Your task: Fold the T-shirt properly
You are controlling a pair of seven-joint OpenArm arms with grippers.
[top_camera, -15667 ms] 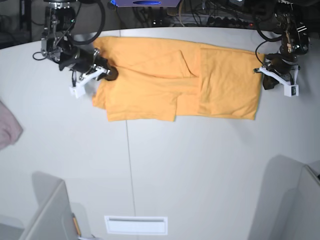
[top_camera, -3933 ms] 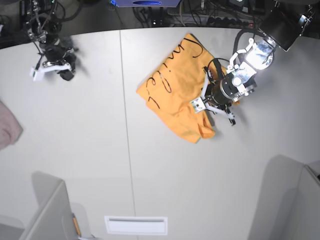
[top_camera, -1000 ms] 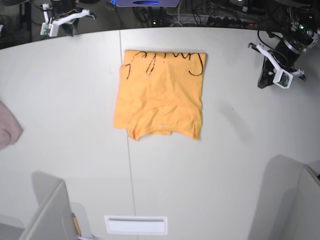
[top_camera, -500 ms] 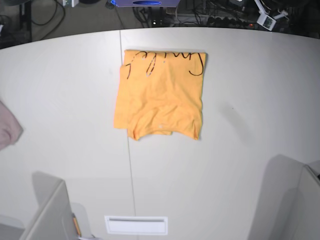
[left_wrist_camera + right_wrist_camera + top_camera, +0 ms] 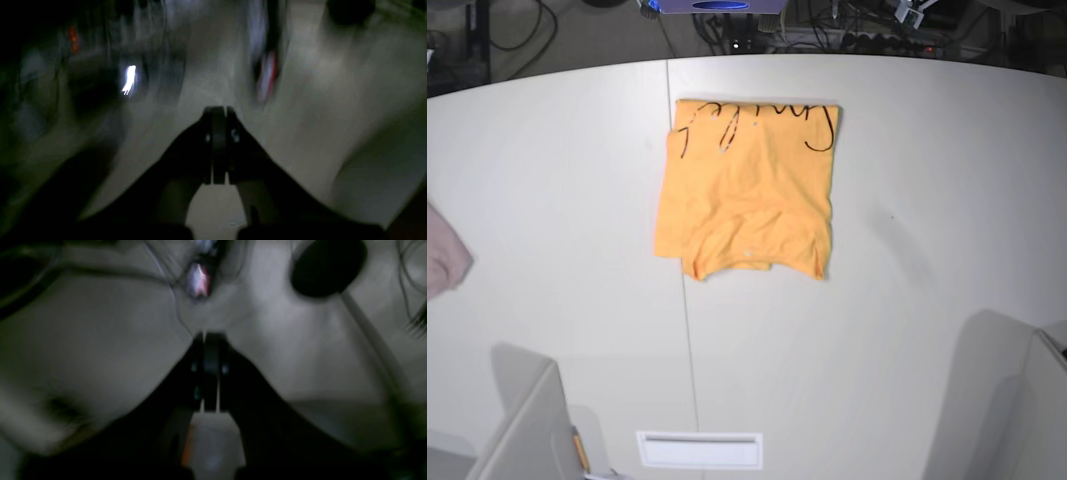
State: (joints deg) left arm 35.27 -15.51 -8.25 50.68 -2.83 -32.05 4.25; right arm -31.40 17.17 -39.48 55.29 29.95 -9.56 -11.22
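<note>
Both arms gone from table (image 5: 947, 200); T-shirt (image 5: 747, 195) folded, lettering far edge; end effectors (image 5: 215, 110) (image 5: 206, 335) closed, empty.

The orange-yellow T-shirt (image 5: 747, 190) lies flat on the table, folded into a rough square, black lettering along its far edge.

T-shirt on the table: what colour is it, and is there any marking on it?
The T-shirt is light orange-yellow with black cursive lettering along its far edge; the base view shows it best.
</note>
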